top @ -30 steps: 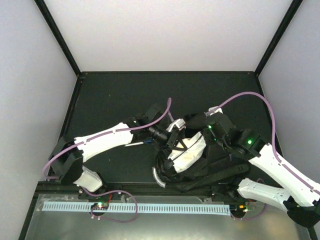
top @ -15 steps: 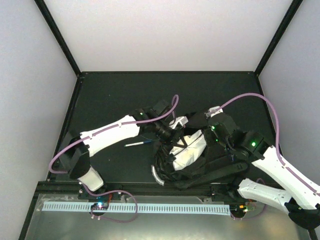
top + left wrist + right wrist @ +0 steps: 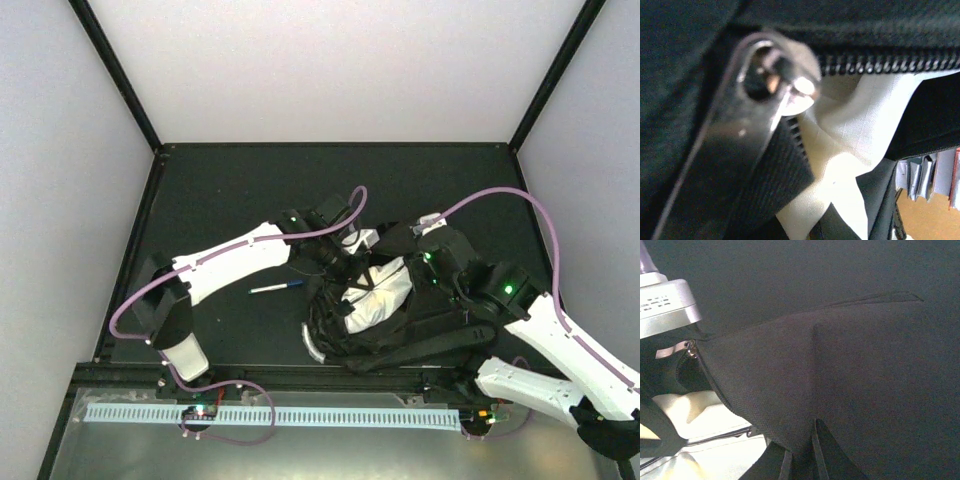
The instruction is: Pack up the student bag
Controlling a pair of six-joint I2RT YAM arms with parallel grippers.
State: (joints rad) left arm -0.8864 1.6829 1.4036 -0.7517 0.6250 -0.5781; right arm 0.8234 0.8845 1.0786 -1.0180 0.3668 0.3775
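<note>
The student bag (image 3: 430, 320) is a large black backpack lying at the centre right, with its grey handle (image 3: 311, 345) at the near left. Its mouth is open and shows whitish lining (image 3: 378, 293). My left gripper (image 3: 347, 257) is pressed against the bag's far-left opening. The left wrist view shows only black bag fabric, the zipper teeth (image 3: 890, 62), a metal pull (image 3: 771, 75), white lining (image 3: 850, 125) and book or paper edges, so its fingers are hidden. My right gripper (image 3: 801, 456) is shut on a pinch of the bag's black fabric (image 3: 840, 370) and holds it tented up. It also shows in the top view (image 3: 432, 268).
A blue and white pen (image 3: 275, 288) lies on the black table (image 3: 220, 200) left of the bag, under the left arm. Book or paper edges (image 3: 932, 172) show deep inside the bag. Black frame posts stand at the far corners.
My left arm has swung right and further out, bringing its gripper up to the bag's opening. The pen now lies uncovered. The right gripper keeps its hold and has shifted slightly.
</note>
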